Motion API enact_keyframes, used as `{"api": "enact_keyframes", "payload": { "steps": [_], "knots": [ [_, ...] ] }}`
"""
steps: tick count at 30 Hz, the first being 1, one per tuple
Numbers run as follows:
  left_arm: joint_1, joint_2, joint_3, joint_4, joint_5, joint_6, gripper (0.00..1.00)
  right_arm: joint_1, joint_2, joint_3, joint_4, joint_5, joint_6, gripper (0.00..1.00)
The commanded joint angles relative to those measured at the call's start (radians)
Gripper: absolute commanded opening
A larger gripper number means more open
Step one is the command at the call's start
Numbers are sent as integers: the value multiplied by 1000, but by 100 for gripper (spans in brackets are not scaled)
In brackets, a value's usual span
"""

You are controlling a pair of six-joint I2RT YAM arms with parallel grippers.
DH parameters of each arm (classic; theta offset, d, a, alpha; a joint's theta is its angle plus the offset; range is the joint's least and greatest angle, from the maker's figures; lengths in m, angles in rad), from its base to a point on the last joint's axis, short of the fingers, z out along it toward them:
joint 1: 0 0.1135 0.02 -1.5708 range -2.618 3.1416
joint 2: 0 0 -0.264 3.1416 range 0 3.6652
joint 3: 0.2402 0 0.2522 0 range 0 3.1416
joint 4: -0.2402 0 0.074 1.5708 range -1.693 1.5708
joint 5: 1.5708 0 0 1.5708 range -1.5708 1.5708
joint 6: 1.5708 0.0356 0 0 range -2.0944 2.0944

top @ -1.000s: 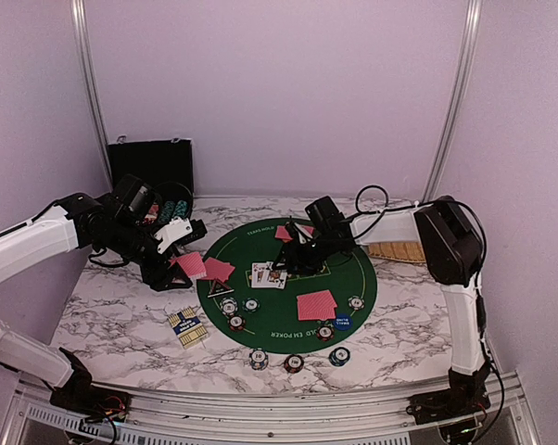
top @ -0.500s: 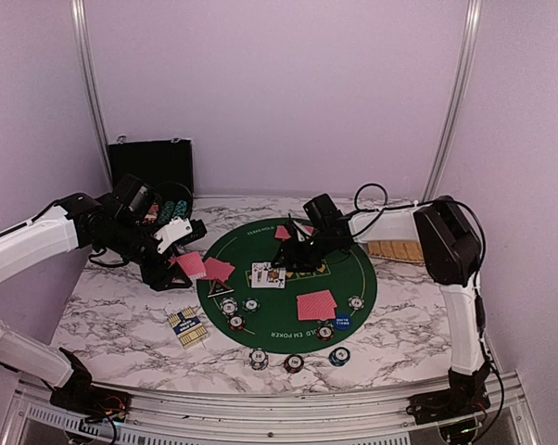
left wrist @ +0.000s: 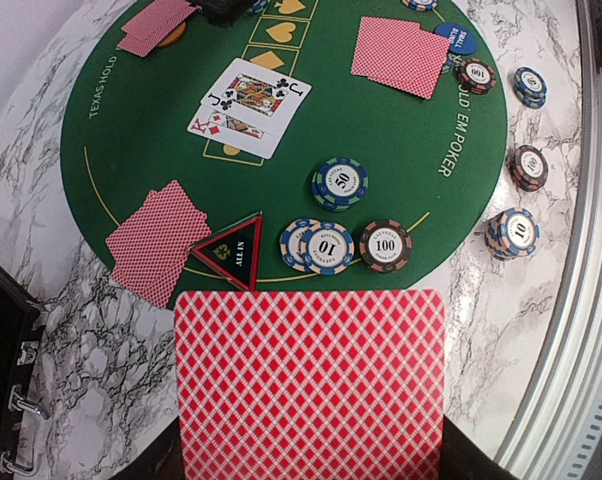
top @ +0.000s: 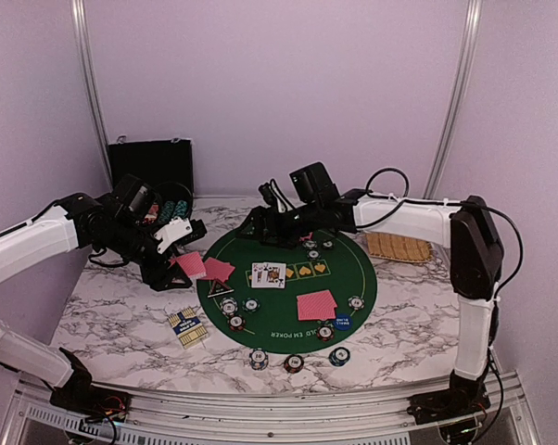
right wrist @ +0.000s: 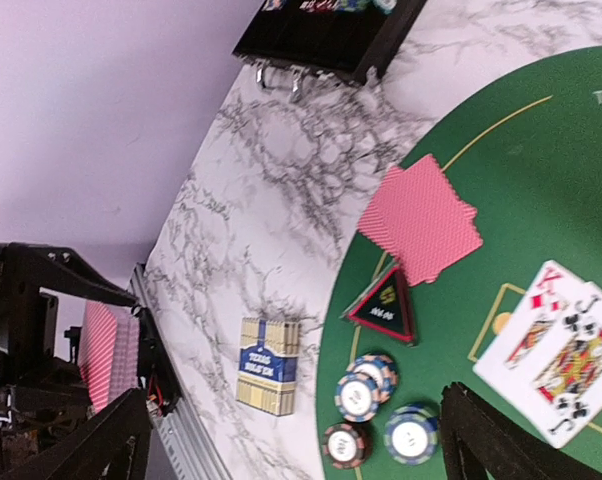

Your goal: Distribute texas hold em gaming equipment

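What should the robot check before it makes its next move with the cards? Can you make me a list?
1. Left gripper is shut on the red-backed cards: ok.
2. Right gripper is open with nothing between its fingers: ok.
3. King and Jack lie face up and flat on the green mat, overlapping each other: ok.
4. The yellow card slot next to them is bare, ready for another card: ok.
5. The gripped cards are one card or a whole stack: a whole stack, the thick side edge shows.
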Motion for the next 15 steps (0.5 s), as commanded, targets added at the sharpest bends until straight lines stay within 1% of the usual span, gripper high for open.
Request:
{"api": "enact_keyframes", "payload": {
  "steps": [1, 7, 15],
  "knots": [
    [4, -10, 24, 15, 12, -5, 0, 53, 5, 33, 60, -68, 81, 99],
    [4, -11, 27, 15, 13, -7, 0, 100, 26, 46, 108, -96, 124, 99],
    [5, -7, 37, 14, 19, -7, 0, 122, 58, 49, 202, -152, 202, 99]
  ]
}}
